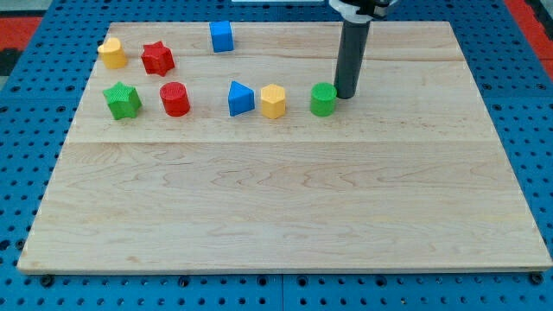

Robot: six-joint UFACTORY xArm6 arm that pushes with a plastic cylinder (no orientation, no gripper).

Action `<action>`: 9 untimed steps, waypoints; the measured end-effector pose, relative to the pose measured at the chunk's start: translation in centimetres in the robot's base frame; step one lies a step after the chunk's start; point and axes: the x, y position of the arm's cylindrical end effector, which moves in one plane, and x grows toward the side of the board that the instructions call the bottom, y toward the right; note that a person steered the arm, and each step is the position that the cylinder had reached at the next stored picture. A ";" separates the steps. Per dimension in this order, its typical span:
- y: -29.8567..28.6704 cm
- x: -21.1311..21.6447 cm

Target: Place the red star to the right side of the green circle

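Note:
The red star (157, 58) lies near the view's top left, beside a yellow heart-shaped block (111, 53). The green circle (323, 99) sits right of centre in the upper part of the board. My tip (346, 94) is down on the board just to the right of the green circle, touching or nearly touching its right side. The red star is far to the left of both.
A blue cube (222, 36) sits at the top. A row holds a green star (122, 100), a red cylinder (174, 98), a blue triangle (240, 98) and a yellow hexagon (273, 101). The wooden board (285, 207) rests on a blue perforated table.

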 end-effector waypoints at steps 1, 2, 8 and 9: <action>3.9 4.7; -0.5 10.0; -35.3 -12.5; -31.9 -9.6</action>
